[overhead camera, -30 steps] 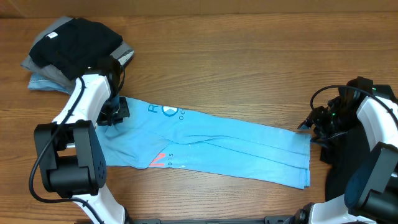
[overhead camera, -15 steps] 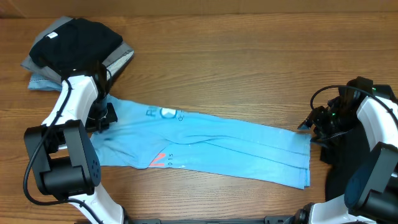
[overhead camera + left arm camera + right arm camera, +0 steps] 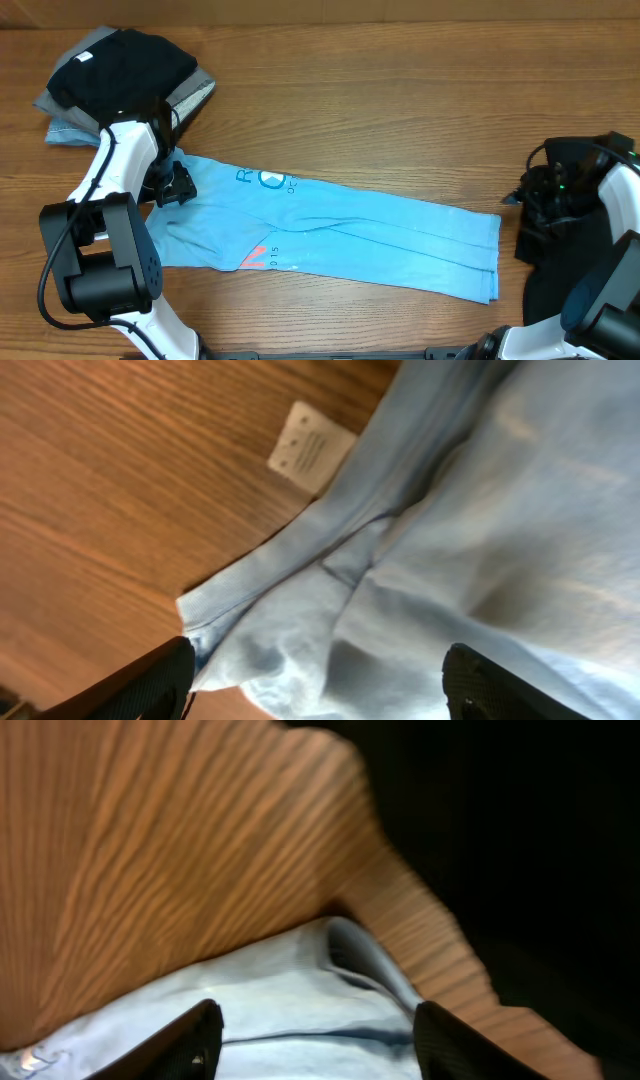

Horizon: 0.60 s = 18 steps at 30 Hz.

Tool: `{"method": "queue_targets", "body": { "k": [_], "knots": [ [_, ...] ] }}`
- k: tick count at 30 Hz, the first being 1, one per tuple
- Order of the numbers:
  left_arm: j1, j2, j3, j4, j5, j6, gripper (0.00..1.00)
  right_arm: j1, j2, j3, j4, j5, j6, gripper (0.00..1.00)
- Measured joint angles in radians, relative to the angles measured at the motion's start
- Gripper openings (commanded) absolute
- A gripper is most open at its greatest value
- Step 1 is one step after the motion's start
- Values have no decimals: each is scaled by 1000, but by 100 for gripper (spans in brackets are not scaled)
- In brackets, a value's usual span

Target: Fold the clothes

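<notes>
The clothes in hand are a sky-blue T-shirt (image 3: 350,235), folded into a long strip across the table with white logos and orange-red lettering showing. My left gripper (image 3: 172,185) stands at the strip's left end. In the left wrist view its jaws (image 3: 318,685) are wide open over the crumpled blue fabric (image 3: 480,540), gripping nothing. A white label (image 3: 310,450) lies on the wood beside the hem. My right gripper (image 3: 518,198) hovers just off the right end. Its open jaws (image 3: 318,1045) straddle the blue edge (image 3: 290,1000) without pinching it.
A pile of other clothes (image 3: 120,70), a black one on top of grey and pale blue, sits at the back left corner. A black cloth (image 3: 570,270) lies under my right arm at the right edge, and it also fills the right wrist view's upper right (image 3: 520,840).
My left gripper has opened and let go of the shirt's left end. My right gripper has drawn back to the right, off the shirt's right edge.
</notes>
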Motion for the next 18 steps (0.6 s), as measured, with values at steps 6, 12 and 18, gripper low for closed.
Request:
{"method": "queue_targets", "body": {
  "k": [6,12,18],
  "knots": [
    [0,0,0,39,34,0,75,-2,0,-82,-28,1,10,51],
    [0,0,0,45,45,0,73,5,0,-183,-10,17,25,46],
    [0,0,0,45,46,0,72,5,0,-226,23,21,31,26]
  ]
}}
